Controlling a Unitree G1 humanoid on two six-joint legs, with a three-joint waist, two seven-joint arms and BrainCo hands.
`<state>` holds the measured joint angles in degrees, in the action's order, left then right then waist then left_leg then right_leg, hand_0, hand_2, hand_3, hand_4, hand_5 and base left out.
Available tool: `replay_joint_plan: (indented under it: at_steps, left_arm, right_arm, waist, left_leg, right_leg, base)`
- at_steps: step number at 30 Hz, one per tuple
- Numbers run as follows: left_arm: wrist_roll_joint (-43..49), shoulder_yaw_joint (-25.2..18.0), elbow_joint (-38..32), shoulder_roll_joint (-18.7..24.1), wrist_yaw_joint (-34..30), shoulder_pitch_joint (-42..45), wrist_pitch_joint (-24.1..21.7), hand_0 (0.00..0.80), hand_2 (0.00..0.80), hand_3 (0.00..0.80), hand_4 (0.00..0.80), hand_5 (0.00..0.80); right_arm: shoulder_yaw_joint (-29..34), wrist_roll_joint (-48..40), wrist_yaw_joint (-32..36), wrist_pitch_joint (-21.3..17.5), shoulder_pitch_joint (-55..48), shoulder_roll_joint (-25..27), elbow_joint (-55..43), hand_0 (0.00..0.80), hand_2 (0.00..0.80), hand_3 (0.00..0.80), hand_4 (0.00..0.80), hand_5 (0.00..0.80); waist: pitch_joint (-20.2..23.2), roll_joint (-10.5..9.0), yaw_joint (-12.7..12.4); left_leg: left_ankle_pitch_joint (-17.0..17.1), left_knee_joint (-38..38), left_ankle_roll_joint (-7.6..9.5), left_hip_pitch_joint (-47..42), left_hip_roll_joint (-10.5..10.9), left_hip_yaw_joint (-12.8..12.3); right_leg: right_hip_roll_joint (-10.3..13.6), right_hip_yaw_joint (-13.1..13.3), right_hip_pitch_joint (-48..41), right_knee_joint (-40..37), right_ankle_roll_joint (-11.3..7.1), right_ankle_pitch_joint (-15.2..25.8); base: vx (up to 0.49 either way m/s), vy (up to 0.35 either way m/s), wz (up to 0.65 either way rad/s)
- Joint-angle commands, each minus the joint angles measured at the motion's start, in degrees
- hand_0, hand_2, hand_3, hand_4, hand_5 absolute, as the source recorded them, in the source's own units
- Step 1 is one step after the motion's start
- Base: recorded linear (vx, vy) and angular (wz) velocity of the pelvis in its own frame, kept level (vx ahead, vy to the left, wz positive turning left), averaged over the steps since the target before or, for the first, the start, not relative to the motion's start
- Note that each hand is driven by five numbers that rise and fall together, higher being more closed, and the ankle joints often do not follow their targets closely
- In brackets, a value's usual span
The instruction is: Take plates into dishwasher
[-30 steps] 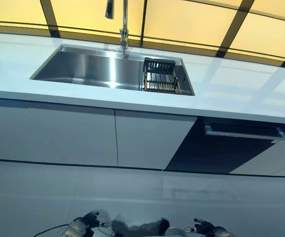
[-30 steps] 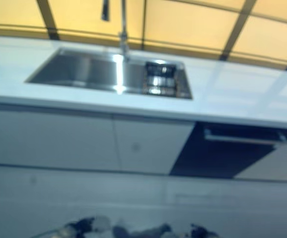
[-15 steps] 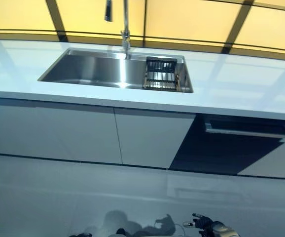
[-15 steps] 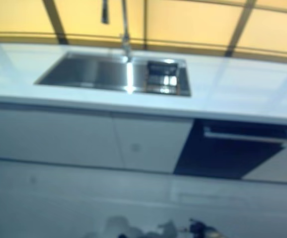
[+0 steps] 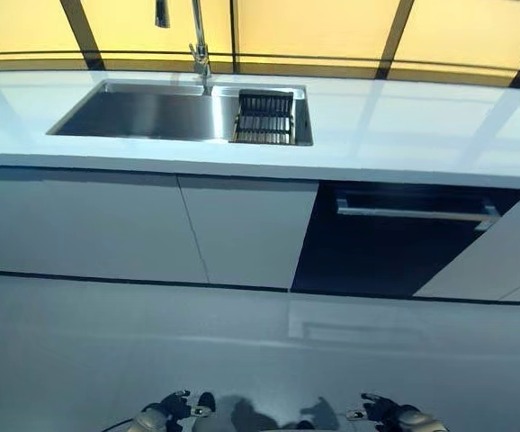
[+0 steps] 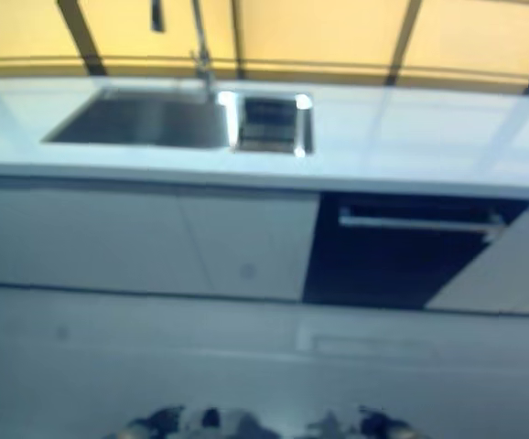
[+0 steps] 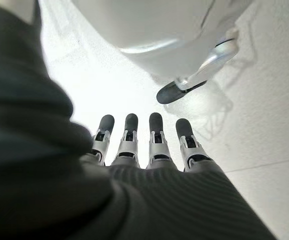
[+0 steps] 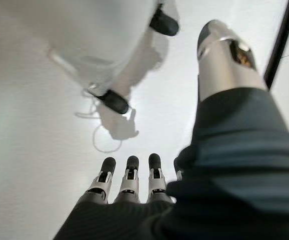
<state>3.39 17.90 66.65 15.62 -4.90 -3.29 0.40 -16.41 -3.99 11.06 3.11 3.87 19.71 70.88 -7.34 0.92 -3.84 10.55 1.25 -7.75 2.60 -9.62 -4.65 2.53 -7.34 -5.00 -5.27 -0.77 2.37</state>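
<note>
The dishwasher (image 5: 390,256) is a dark front panel under the white counter (image 5: 404,126), right of centre, with a silver bar handle (image 5: 413,212); its door is closed. A dark dish rack (image 5: 264,117) sits at the right end of the steel sink (image 5: 134,112); I cannot make out plates in it. Both hands hang low over the floor, far from the counter: my left hand (image 5: 161,416) at the bottom left of centre, my right hand (image 5: 393,416) at the bottom right. In the wrist views the left hand's fingers (image 7: 156,142) and the right hand's fingers (image 8: 130,181) are straight and hold nothing.
A tall faucet (image 5: 197,45) rises behind the sink. White cabinet doors (image 5: 152,225) fill the front left of the dishwasher, and another white panel (image 5: 503,261) stands to its right. Pale floor (image 5: 260,351) lies between me and the cabinets.
The whole picture has shifted left, so the camera has turned toward the dishwasher. My left hand shows again at the bottom edge.
</note>
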Motion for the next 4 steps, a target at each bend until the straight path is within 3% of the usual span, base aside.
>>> replay_joint_plan:
  at_steps: [1,4]
  left_arm:
    - [-0.83,-0.04,-0.18,1.11,0.21,-3.42,0.28,0.000,0.000,0.000,0.000,0.000]
    - [-0.65,-1.47,0.27,0.70,0.50,-1.85,1.32,0.000,0.000,0.000,0.000,0.000]
  right_arm:
    - [0.25,-0.55,0.10,0.64,3.62,-1.22,-0.13,0.000,0.000,0.000,0.000,0.000]
    - [1.10,0.39,0.15,0.84,2.97,-1.42,0.08,0.000,0.000,0.000,0.000,0.000]
  waist:
    - [-1.88,-3.62,0.92]
    - [-0.84,-3.95,1.13]
  left_leg:
    - [-8.62,5.07,4.26,2.79,5.95,2.42]
    - [-12.91,8.37,5.24,0.88,9.44,3.51]
  right_leg:
    - [2.72,1.46,-3.78,1.19,-2.59,-1.65]
    - [2.45,1.81,-2.81,0.48,-2.65,-0.41]
  base:
    - [-0.189,-0.051,0.15]
    - [-0.135,-0.017,0.01]
